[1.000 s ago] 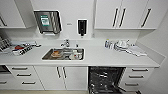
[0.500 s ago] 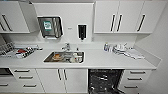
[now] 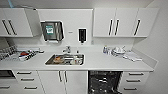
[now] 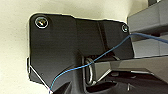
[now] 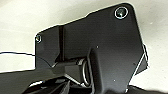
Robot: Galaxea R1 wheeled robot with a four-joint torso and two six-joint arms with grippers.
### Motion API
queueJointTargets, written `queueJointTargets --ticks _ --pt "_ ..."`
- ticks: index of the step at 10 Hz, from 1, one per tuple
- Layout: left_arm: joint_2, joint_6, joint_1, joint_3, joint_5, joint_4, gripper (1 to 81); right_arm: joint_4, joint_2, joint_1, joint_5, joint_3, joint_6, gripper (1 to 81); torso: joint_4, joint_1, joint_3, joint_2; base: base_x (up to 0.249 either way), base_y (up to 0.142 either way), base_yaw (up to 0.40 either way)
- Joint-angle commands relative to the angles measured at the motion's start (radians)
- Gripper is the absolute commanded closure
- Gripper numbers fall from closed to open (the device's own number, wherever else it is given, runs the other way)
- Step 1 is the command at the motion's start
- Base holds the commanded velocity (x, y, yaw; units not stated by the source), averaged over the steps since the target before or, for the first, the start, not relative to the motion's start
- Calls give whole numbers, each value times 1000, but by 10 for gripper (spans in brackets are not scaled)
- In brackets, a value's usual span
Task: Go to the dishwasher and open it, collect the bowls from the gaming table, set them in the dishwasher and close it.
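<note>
The dishwasher (image 3: 104,82) sits under the white counter (image 3: 100,63), right of the sink cabinet doors. Its front is open and I see a dark inside with wire racks. It lies at the lower edge of the head view, right of centre. The bowls and the gaming table are out of view. In both wrist views the robot's own dark plate and bar stand before a pale surface.
A steel sink (image 3: 65,59) with dishes in it is set into the counter left of the dishwasher. White dishes (image 3: 118,51) stand at the counter's right end and a dish rack (image 3: 15,53) at its left. Drawers (image 3: 136,80) flank the dishwasher, and a wall (image 3: 160,50) closes the right side.
The whole head picture has slid downward, so the camera has moved. Nothing in the kitchen itself has moved.
</note>
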Motion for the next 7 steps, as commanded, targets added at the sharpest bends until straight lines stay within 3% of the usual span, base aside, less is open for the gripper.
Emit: queueJointTargets --ticks 1,2,3,6,7 --pt "-17 -1 -33 12 59 9 10 -10 -15 48 -62 5 -3 10 0 -63 -1 98 0 0 0" --pt "-17 -1 -35 12 58 9 10 -10 -15 48 -62 2 -3 10 0 -85 4 131 0 0 0" --pt "-14 -1 -33 12 58 9 10 -10 -15 49 -62 2 -3 10 0 -40 5 61 0 0 0" --pt "-13 0 -33 12 58 9 10 -10 -15 48 -62 1 -3 10 0 -66 5 100 0 0 0" --pt "-13 0 -33 12 58 9 10 -10 -15 48 -62 -1 -3 10 0 -66 34 97 0 0 0"
